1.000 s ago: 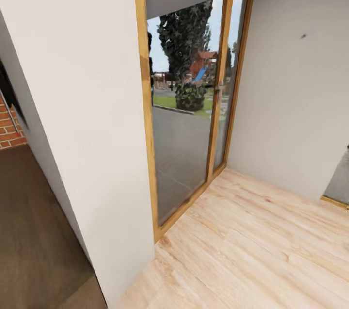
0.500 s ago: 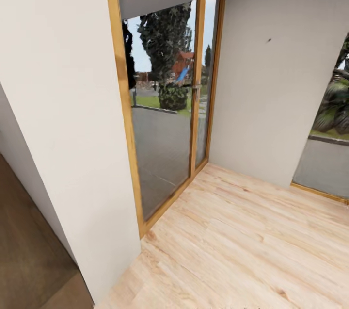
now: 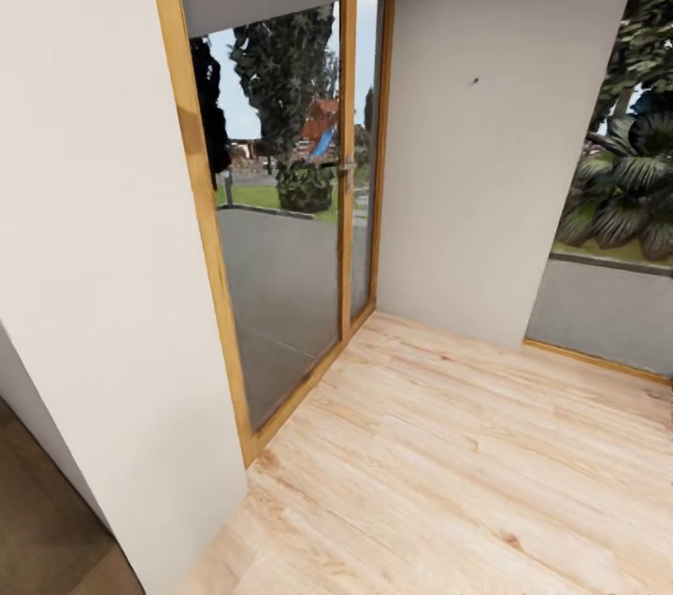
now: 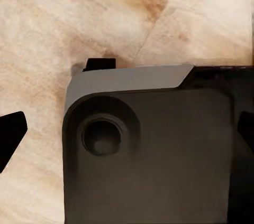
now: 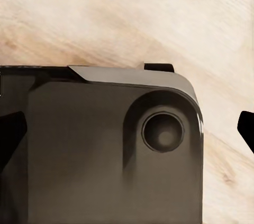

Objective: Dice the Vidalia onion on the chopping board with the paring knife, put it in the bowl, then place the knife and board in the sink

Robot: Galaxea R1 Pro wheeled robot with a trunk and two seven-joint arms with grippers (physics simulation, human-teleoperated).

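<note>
I find no writing, label, brand, number or sign that I can read on any surface around me here, indoors or outside

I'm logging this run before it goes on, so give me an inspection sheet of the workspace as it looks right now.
Surface: light wooden plank floor; no worktop in sight.
Job's things: nothing seen; the robot appears to be on its way.
Clutter: nothing seen.
Pincers: wrist views look down past a dark grey robot body part at the floor; black finger tips show at the picture edges; open or shut cannot be told.
Cables: nothing seen.
Surroundings: white wall at the left, wood-framed glass door with a garden outside, grey wall ahead, second window with plants at the right.
</note>
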